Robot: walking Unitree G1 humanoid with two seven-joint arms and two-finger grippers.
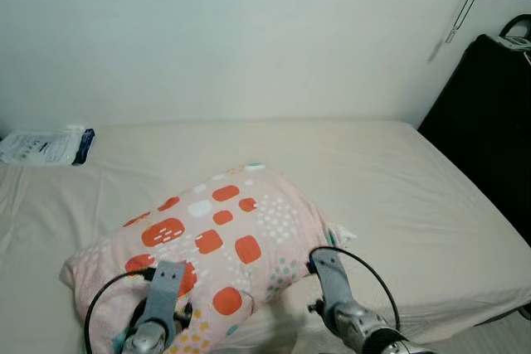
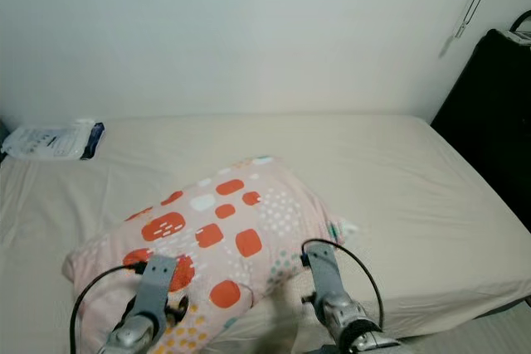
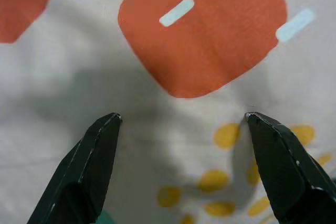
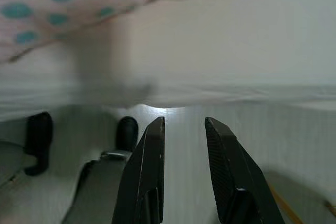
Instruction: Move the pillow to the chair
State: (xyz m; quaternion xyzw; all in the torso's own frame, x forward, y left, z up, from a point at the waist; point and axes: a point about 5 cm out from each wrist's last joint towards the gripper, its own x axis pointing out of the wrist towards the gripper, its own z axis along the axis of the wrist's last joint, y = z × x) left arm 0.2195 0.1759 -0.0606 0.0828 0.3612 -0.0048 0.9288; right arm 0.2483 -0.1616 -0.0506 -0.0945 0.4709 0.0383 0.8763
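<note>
My left end effector (image 3: 181, 121) spreads wide, just above the pillow (image 1: 207, 246) on the bed (image 1: 398, 196); my right end effector (image 4: 184, 129), narrow, holds nothing at the bed's near edge.

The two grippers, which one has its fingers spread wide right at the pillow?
The left gripper: its fingers are wide apart with the pillow fabric right at their tips. The right gripper has fingers nearly together, below the bed edge.

Bedroom: bed (image 1: 398, 180), pillow (image 1: 216, 246)

The left gripper (image 1: 166, 308) hides the pillow's (image 1: 217, 238) near corner.
</note>
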